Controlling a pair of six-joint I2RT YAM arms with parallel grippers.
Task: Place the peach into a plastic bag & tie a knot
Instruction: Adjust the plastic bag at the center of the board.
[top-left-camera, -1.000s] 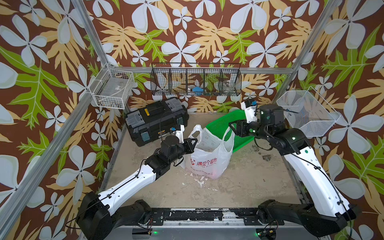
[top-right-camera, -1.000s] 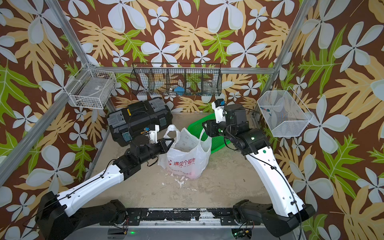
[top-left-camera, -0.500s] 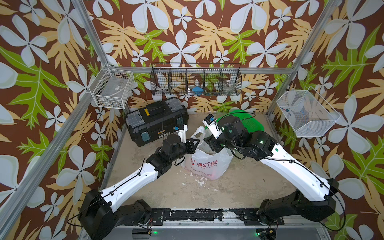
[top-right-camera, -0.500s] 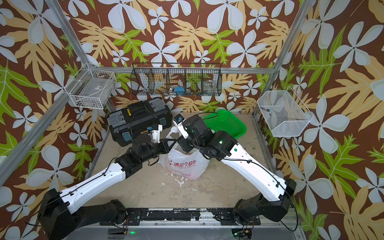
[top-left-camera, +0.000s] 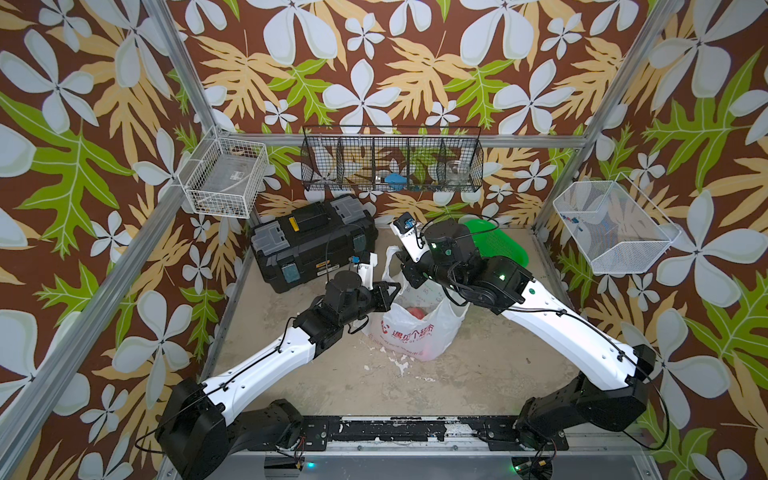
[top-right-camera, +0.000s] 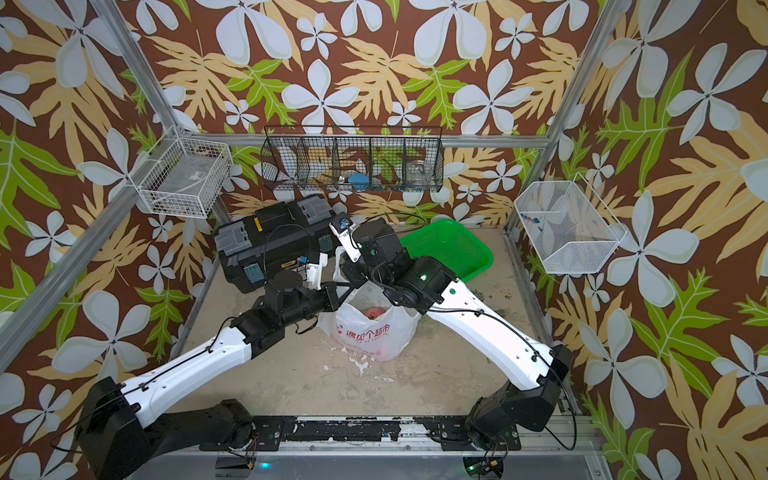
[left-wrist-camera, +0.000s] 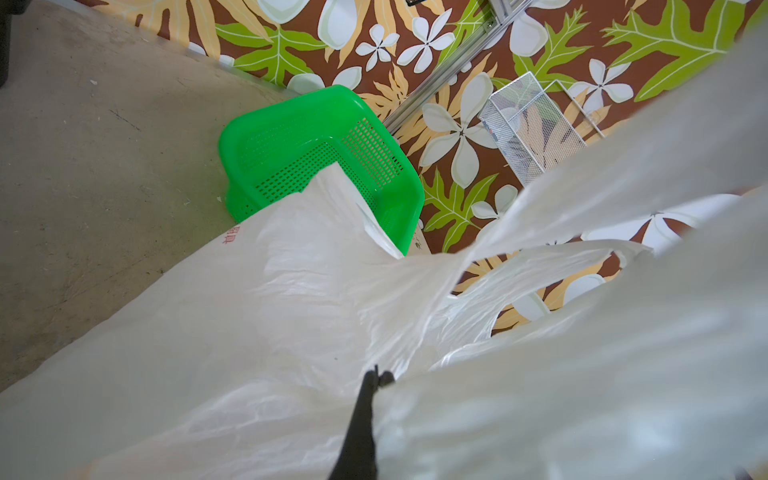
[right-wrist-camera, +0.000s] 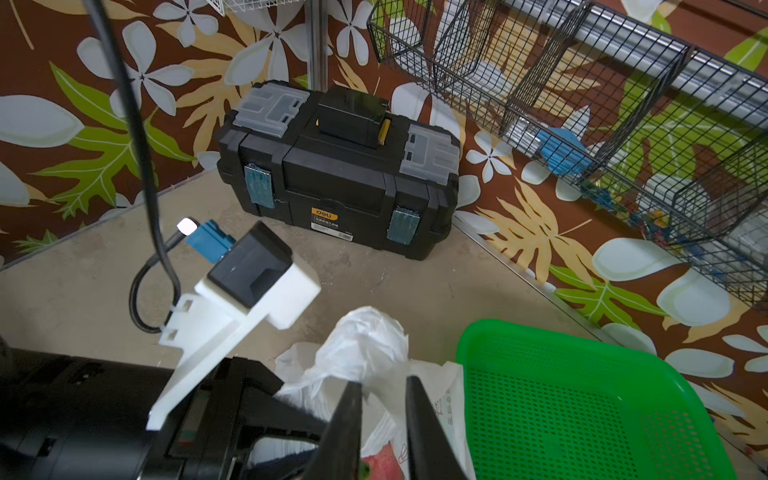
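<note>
We have left gripper (top-left-camera: 395, 286) clamped on plastic bag (top-left-camera: 411, 332) edge; right gripper (right-wrist-camera: 382, 384), just beside, is part open at its bunched handle (right-wrist-camera: 365, 345).

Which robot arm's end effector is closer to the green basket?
Right. The right end effector, part open at the plastic bag, is just beside the green basket; the left end effector pinches the bag's far side.

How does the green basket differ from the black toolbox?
The green basket is open-topped with perforated walls; the black toolbox is closed, with a handle on its lid. The basket is one bright colour; the toolbox has grey lid compartments and teal latches. The toolbox stands nearer the left arm, the basket nearer the right arm. Both sit at the back of the table.
</note>
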